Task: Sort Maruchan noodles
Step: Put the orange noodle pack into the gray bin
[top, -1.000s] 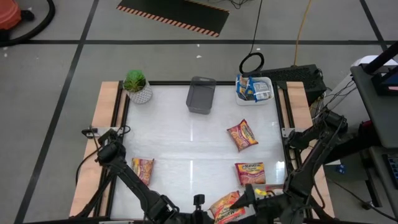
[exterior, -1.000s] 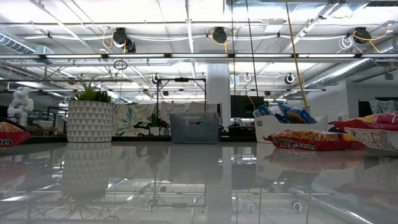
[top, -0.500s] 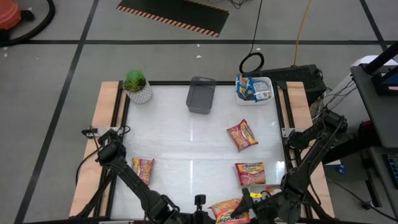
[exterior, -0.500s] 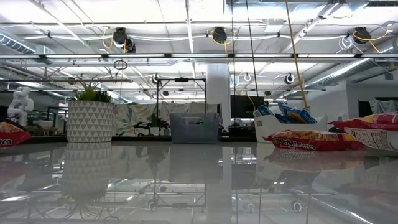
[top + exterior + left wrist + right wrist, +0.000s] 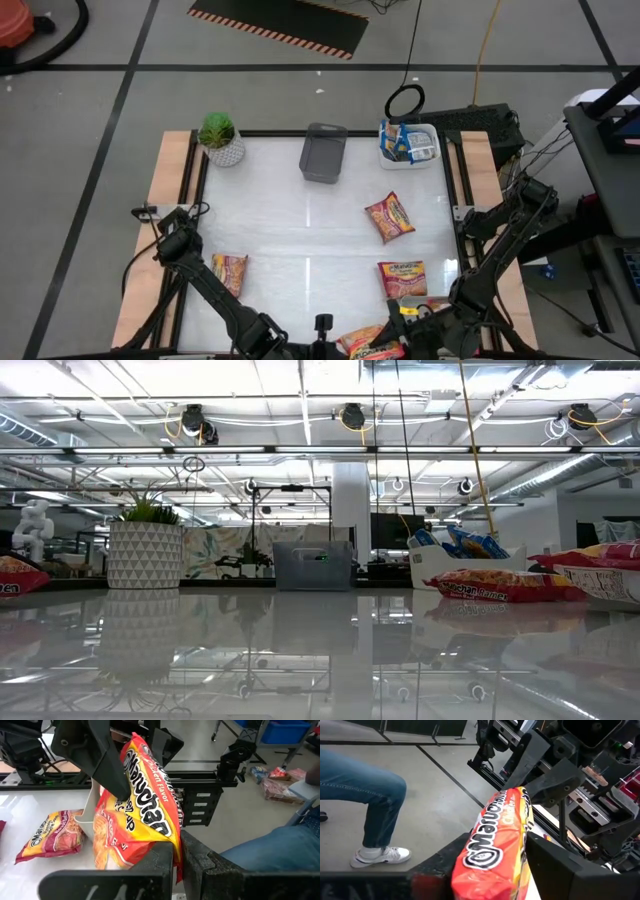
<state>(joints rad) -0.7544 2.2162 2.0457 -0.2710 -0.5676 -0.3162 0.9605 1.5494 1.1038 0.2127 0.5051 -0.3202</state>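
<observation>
Packet (image 5: 137, 815) clamped between both grippers at the table's near edge.
Left gripper (image 5: 177, 851) and right gripper (image 5: 490, 865) each pinch the same orange packet.

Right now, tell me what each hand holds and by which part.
One orange Maruchan packet, shared: the left hand pinches one end, the right hand the opposite end.

Robotics lab or workshop: exposed ceiling pipes (image 5: 320, 450), taped concrete floor (image 5: 100, 90), equipment racks (image 5: 200, 800).
</observation>
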